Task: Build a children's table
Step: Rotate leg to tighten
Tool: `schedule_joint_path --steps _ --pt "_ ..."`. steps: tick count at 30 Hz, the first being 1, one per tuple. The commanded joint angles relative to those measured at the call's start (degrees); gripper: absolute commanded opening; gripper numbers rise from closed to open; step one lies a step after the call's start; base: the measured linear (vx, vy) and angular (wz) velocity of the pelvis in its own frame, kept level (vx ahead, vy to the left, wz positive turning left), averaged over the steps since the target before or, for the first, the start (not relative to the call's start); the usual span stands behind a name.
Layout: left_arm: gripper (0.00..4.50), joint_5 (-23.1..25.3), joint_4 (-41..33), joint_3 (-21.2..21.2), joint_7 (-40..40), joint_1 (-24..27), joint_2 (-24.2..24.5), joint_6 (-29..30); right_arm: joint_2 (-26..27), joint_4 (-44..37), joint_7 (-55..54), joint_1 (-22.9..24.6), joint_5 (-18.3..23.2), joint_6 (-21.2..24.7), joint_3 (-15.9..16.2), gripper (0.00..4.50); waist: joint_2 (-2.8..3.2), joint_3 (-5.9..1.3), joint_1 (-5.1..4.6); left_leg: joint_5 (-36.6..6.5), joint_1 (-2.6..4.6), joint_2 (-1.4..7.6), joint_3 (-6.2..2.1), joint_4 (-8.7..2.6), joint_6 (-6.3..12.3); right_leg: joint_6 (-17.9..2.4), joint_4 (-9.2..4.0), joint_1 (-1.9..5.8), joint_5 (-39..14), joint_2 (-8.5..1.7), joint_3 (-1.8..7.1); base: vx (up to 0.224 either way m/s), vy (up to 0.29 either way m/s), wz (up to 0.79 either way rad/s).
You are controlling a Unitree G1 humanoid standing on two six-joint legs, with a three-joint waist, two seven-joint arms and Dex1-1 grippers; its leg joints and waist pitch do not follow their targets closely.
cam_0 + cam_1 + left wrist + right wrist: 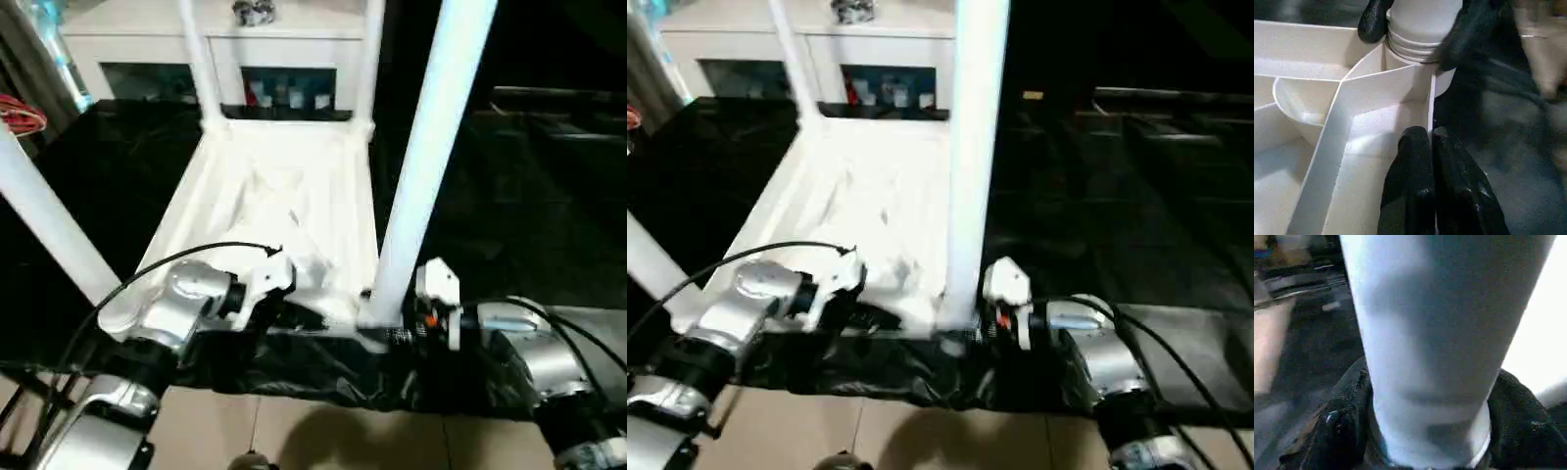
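Both silver forearms flank the foreground, between them the near edge of the upturned tabletop on the black-covered surface. Right gripper clasps the base of the near-right leg, standing in its corner socket, top cut off. Left gripper, fingers pressed together, rests against a tabletop rib beside that socket.

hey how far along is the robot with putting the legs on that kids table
Mostly done, it seems. The tabletop lies underside up; two far legs stand in their corner sockets and a near-left leg rises too. In hand: the right gripper closes around the near-right leg at its threaded base, while the shut left gripper braces the rim. Left: seating that leg, then flipping the table.
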Motion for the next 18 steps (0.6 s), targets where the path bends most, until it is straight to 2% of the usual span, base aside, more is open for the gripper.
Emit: schedule_joint_path --steps 1,5,7,9,10,11,13,14,15,18 --pt "0.0 -0.4 -0.9 2.1 9.5 -2.9 -4.3 1.4 5.3 2.1 -8.3 -1.4 -3.1 -0.1 3.1 2.67 -0.78 -3.21 -0.33 -14.3 0.16 1.41 -0.68 -4.55 0.7 -8.0 -5.26 3.05 -21.8 -3.92 2.68 0.0 0.0 0.0" --pt "0.0 1.2 -1.9 1.1 14.9 -2.3 -7.2 2.7 10.5 6.0 -20.5 -3.0 -5.2 4.3 1.7 2.67 -0.71 -3.35 -1.0 -12.3 -0.04 1.27 -0.59 -4.41 1.32 -8.3 -5.05 3.05 -19.1 -3.61 2.81 0.0 0.0 0.0" --pt "0.0 2.8 -2.3 -0.1 17.3 -2.1 -8.5 3.3 13.4 7.1 -24.6 -3.6 -5.4 6.9 1.5 2.67 -0.59 -3.41 -1.12 -12.2 0.11 1.24 -0.54 -4.41 1.38 -8.4 -5.09 3.04 -18.4 -3.59 2.82 0.0 0.0 0.0" --pt "0.0 3.7 -1.9 -0.6 19.3 -2.2 -9.7 3.4 15.0 7.7 -26.9 -4.0 -5.9 7.0 1.5 2.67 -0.37 -3.35 -1.23 -12.8 0.24 1.38 -0.55 -4.51 1.26 -8.6 -5.11 2.88 -17.9 -3.54 2.86 0.0 0.0 0.0" --pt "0.0 4.0 -2.1 -1.0 20.4 -2.0 -11.1 3.8 16.0 8.7 -28.7 -4.4 -6.9 5.6 1.7 2.67 -0.35 -3.34 -1.22 -13.7 0.36 1.37 -0.54 -4.56 1.18 -8.5 -5.24 2.87 -18.2 -3.58 2.85 0.0 0.0 0.0" --pt "0.0 4.0 -2.2 -1.0 20.5 -1.9 -11.3 3.8 16.1 8.8 -28.9 -4.5 -7.1 5.1 1.7 2.67 -0.03 -3.22 -1.32 -15.1 0.45 1.44 -0.54 -4.67 0.87 -8.5 -5.45 2.75 -18.7 -3.56 2.87 0.0 0.0 0.0" --pt "0.0 4.2 -2.5 -1.2 21.1 -1.8 -12.0 3.9 16.6 9.5 -29.8 -4.8 -7.8 3.5 1.7 3.23 -0.08 -3.23 -1.3 -16.5 0.55 1.38 -0.58 -4.77 0.61 -8.1 -5.59 2.79 -19.7 -3.65 2.88 0.0 0.0 0.0" --pt "0.0 4.2 -2.6 -1.4 21.1 -1.7 -12.2 3.7 16.8 9.9 -29.7 -5.0 -7.5 3.3 1.3 3.37 -0.18 -3.15 -1.31 -17.3 0.49 1.28 -0.64 -4.85 0.8 -7.6 -5.73 2.89 -21.2 -3.69 2.89 0.0 0.0 0.0" --pt "0.0 4.2 -2.7 -1.6 21.1 -1.6 -12.2 3.6 17.0 10.0 -29.7 -5.1 -7.2 3.5 1.0 3.37 0.13 -3.18 -1.31 -17.5 0.53 1.29 -0.7 -4.84 0.78 -7.5 -5.7 2.86 -21.3 -3.71 2.91 0.0 0.0 0.0" --pt "0.0 3.5 -3.3 -1.5 18.5 -1.1 -10.9 1.7 14.9 8.2 -28.2 -4.9 -7.3 3.7 0.5 3.73 -0.02 -3.23 -1.38 -17.4 0.52 1.32 -0.69 -4.91 0.86 -7.5 -5.64 2.96 -20.1 -3.59 2.99 0.0 0.0 0.0"
